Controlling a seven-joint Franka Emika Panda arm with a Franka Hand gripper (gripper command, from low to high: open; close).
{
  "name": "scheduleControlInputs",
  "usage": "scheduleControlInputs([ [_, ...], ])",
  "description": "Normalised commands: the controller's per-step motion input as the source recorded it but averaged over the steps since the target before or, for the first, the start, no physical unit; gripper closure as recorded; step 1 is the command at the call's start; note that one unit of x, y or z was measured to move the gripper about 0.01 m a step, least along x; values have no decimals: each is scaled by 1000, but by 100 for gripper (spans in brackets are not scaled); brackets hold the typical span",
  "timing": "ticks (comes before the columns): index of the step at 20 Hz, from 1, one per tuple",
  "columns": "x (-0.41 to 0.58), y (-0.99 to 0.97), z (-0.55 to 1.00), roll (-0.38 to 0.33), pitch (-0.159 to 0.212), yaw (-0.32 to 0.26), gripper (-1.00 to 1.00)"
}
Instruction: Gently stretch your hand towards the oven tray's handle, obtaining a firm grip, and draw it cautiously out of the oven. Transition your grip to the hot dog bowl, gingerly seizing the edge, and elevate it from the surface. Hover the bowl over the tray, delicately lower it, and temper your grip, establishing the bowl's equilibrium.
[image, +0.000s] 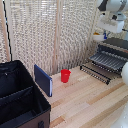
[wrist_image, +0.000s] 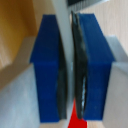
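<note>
In the exterior view, the gripper (image: 102, 31) is seen clenched on the hot dog bowl (image: 98, 36), which is held in the air above the oven tray (image: 106, 60). The tray is drawn out of the oven (image: 117, 46), at the exterior view's right. A red cup (image: 65, 75) is set near a blue panel (image: 43, 79) and a black case (image: 19, 99).

In the wrist view, a thin pale edge, taken to be the bowl's, is pinched between the blue fingers (wrist_image: 47, 65).
</note>
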Motion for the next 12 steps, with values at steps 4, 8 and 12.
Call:
scheduleControlInputs([
  [4, -149, -593, -341, 0, 3, -125, 100],
  [8, -206, -399, -418, 0, 4, -126, 100],
  [12, -324, -48, -419, 0, 27, -63, 100],
])
